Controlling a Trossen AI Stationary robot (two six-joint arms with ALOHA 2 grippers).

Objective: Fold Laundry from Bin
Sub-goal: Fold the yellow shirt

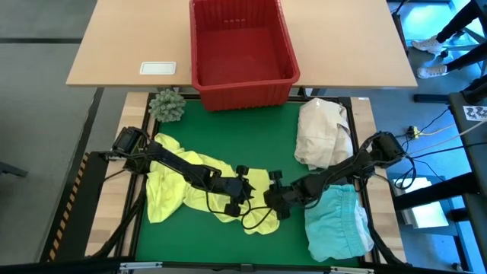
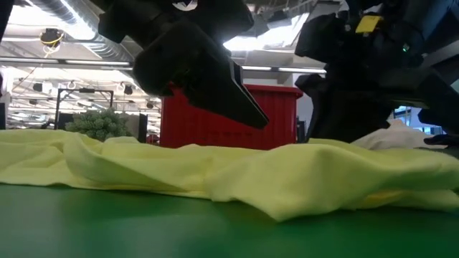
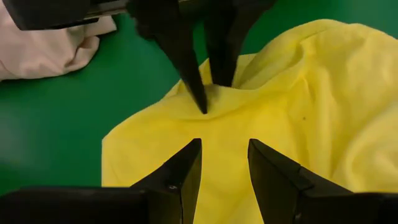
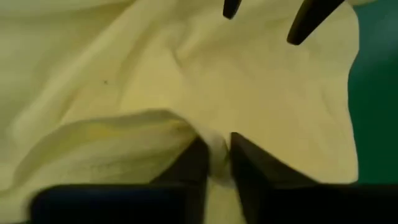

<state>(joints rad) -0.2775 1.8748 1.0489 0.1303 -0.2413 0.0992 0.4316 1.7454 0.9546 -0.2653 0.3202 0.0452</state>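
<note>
Yellow garment (image 1: 183, 190), stretched lengthwise beside the bin (image 1: 242, 84), was pinched at its edge by right gripper (image 4: 214, 158); left gripper (image 3: 224, 165) was held spread just opposite.

Two arms, two grippers: left gripper (image 1: 242, 185), right gripper (image 1: 275, 192). One red bin (image 1: 242, 85). Three cloth items on the green mat (image 1: 228, 129): one yellow garment (image 1: 171, 186), one turquoise garment (image 1: 336, 224), one cream-white bundle (image 1: 323, 133). One green spiky ball (image 1: 167, 105). One white flat item (image 1: 157, 68) on the wooden tabletop (image 1: 129, 38). One person's legs at far right, partly cut off.
</note>
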